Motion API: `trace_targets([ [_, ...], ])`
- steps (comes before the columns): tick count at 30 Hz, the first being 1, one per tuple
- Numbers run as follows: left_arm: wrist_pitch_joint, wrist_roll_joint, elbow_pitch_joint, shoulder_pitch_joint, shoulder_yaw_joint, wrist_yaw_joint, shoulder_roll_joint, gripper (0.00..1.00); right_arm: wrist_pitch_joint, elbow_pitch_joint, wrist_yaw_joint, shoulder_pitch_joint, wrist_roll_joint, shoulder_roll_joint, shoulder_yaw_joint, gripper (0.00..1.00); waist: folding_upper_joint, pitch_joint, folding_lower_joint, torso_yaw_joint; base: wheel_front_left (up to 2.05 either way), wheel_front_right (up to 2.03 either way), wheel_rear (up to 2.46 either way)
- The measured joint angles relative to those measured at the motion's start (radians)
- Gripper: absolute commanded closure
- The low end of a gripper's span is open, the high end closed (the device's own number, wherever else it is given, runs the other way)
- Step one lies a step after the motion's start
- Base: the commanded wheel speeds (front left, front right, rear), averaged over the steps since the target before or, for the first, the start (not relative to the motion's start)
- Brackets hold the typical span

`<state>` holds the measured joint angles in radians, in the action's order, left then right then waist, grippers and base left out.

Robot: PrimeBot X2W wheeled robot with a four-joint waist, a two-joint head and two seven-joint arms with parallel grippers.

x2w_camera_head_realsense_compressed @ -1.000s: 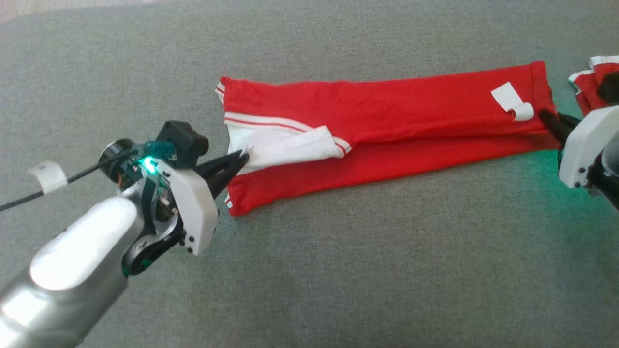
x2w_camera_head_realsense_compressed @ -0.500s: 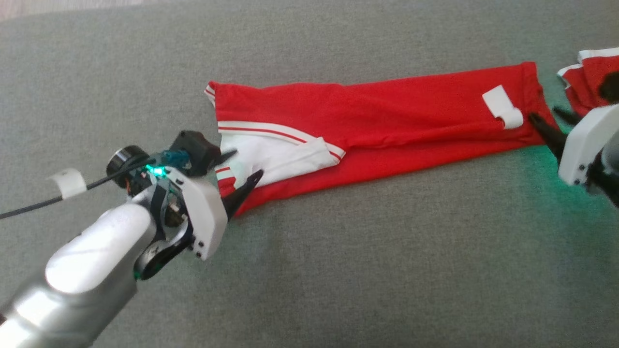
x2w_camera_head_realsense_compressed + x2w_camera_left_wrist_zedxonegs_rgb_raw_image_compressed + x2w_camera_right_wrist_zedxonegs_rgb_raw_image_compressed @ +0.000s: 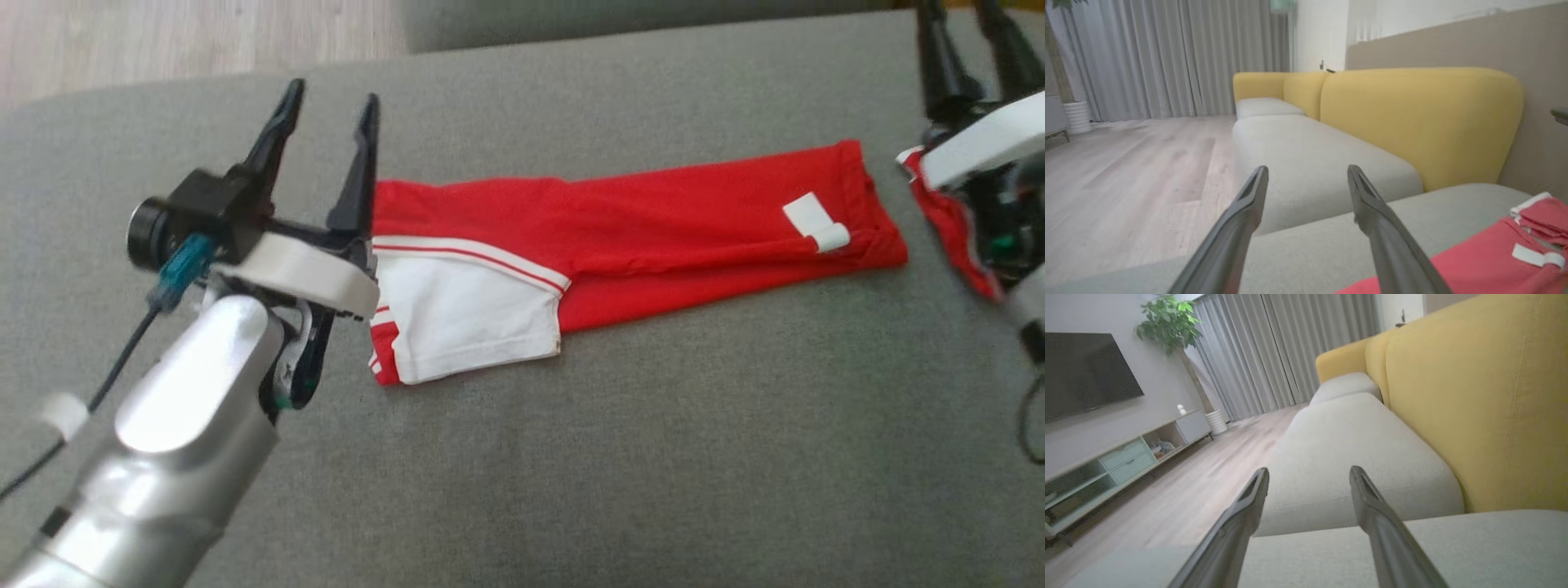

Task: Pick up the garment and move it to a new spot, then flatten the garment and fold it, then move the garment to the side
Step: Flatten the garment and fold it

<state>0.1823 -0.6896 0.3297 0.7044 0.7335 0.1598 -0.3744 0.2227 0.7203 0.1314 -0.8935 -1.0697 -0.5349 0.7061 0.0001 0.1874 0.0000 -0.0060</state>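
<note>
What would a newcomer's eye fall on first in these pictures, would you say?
The bright red garment, folded into a long strip with a white panel at its left end, lies across the grey cushion. Both the left gripper and the right gripper stand open, one near each end, holding nothing. Behind, the yellow sofa back stands out in the wrist views.

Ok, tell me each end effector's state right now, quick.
Left end effector: open, holding nothing.
Right end effector: open, holding nothing.

Red-and-white garment point(image 3: 637, 220) folded lengthwise
</note>
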Motion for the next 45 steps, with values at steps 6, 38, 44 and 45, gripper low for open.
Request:
trace_targets([
  [6, 0.069, 0.005, 0.031, -0.115, -0.077, 0.060, 0.057, 0.00, 0.028, -0.044, 0.000, 0.102, 0.175, 0.124, -0.204, 0.00, 0.0000, -0.047, -0.0001, -0.004, 0.00, 0.00, 0.00],
  [38, 0.070, 0.397, -0.010, -0.421, -0.427, -0.109, 0.295, 0.00, -0.053, -0.127, 0.000, 0.491, 0.932, 0.482, -0.924, 0.00, 0.0000, 0.024, 0.0002, 0.037, 0.00, 0.00, 0.00],
  [44, 0.070, 0.421, -0.003, -0.411, -0.444, -0.127, 0.306, 0.00, -0.099, -0.007, 0.000, 0.397, 1.055, 0.482, -1.067, 0.00, 0.0000, 0.068, 0.0002, 0.055, 0.00, 0.00, 0.00],
  [45, 0.070, 0.426, -0.003, -0.409, -0.445, -0.134, 0.308, 0.00, -0.100, 0.013, 0.000, 0.384, 1.077, 0.482, -1.093, 0.00, 0.0000, 0.074, 0.0002, 0.058, 0.00, 0.00, 0.00],
])
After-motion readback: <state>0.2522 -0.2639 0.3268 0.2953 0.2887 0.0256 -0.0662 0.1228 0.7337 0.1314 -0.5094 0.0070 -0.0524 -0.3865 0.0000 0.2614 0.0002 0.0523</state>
